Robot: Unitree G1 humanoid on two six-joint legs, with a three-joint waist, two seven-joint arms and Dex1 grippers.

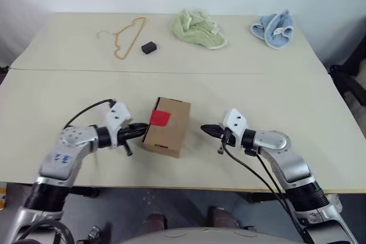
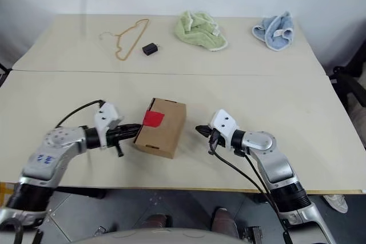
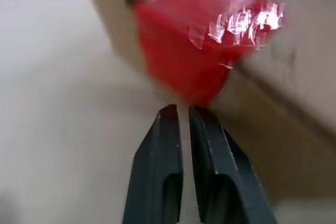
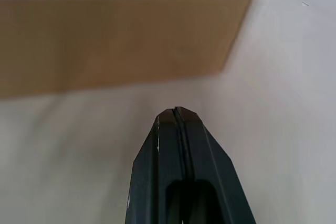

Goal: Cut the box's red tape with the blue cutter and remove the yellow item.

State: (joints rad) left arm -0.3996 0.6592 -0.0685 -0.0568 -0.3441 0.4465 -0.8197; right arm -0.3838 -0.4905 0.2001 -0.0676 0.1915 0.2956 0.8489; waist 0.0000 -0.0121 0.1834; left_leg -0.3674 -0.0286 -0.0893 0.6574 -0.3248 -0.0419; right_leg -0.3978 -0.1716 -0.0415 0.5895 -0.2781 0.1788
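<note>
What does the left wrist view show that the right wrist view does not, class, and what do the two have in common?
Left wrist view alone: the red tape wrapped over the box's edge, glare on its top, with the left gripper just short of it, fingers a thin slit apart.

Right wrist view alone: the right gripper with fingers pressed shut, aimed at a plain brown side, a strip of table between them.

Both: the box, the pale table, and two black fingers.

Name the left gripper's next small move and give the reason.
Probably nudge the left gripper forward onto the red tape: its nearly shut tips sit just short of the tape at the box edge, and the right gripper waits shut, apart from the box.
</note>
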